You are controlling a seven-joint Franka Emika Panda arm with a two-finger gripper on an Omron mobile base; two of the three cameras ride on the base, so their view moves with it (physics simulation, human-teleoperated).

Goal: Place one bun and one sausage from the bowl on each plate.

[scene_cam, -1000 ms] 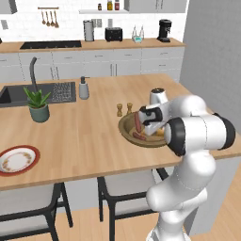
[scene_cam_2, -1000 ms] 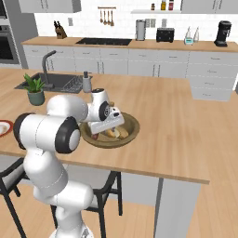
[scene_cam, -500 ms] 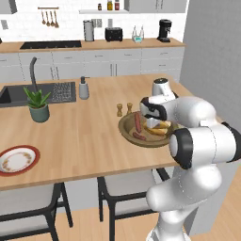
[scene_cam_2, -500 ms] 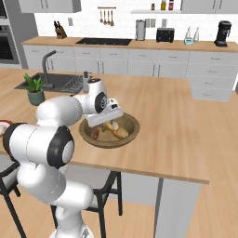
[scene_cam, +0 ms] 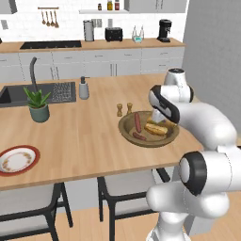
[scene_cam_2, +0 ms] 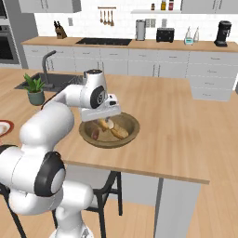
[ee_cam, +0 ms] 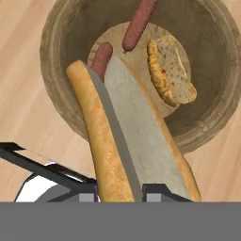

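Pincer (ee_cam: 120,190) closed on one end of a long split bun (ee_cam: 127,136); the bun hangs lifted above the bowl (ee_cam: 61,42), clear of what lies inside. Grip at the end, likely so the length can be laid flat on a plate.

Bowl (scene_cam: 126,128) sits near the counter's front edge, toward its right end. Inside it: two sausages (ee_cam: 139,21) and a second bun (ee_cam: 169,70), lying loose.

One plate (scene_cam: 18,160), red-rimmed, near the front-left corner of the counter (scene_cam: 84,132), well apart from the bowl. Carry across looks like the next call.

Salt and pepper shakers (scene_cam: 123,109) stand just behind the bowl.
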